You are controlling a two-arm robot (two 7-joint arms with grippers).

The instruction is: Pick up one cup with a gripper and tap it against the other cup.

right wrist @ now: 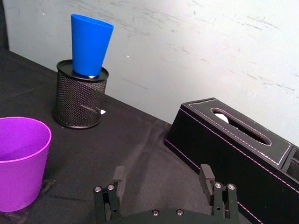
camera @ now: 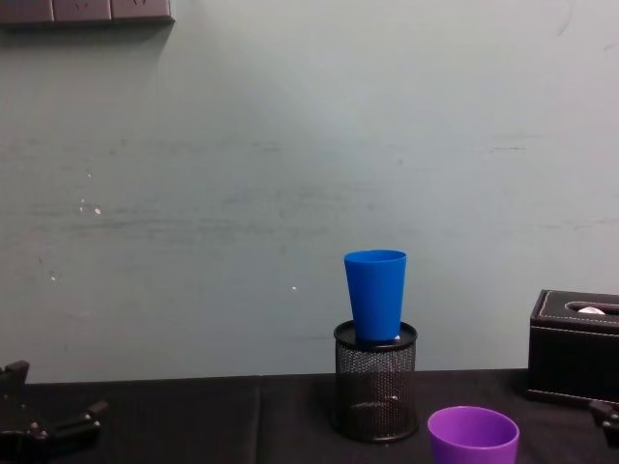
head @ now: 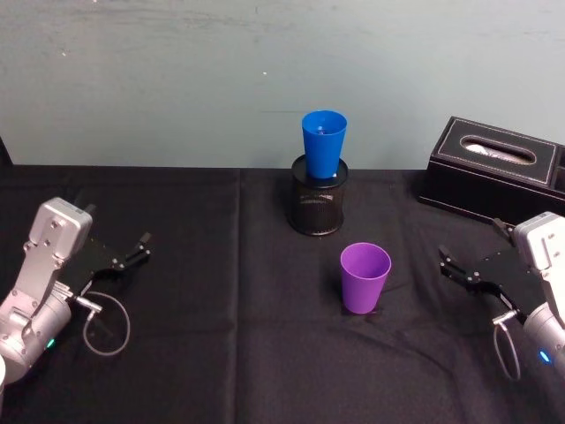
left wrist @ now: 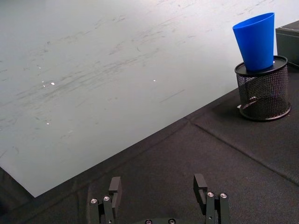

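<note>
While both arms rest low at the sides, the purple cup (head: 365, 276) stands upright on the black tablecloth (head: 221, 300). It is in front of the black mesh pen holder (head: 318, 208) (on the side nearer to the robot) and a little to the right of it, not touching it. The blue cup (head: 323, 141) stands upright too, with its base resting on the flat, closed top of the pen holder, so it is higher than the purple one. The left gripper (head: 139, 248) is well to the left of the pen holder, close above the cloth, and its fingers (left wrist: 115, 185) are apart with nothing between them. The right gripper (head: 449, 264) is to the right of the pen holder and nearer to the robot, beside the purple cup but apart from it. Its fingers (right wrist: 206, 173) are also spread and hold nothing. A black tissue box (head: 494, 163) lies to the right of the pen holder, near the grey wall (head: 177, 79).
</note>
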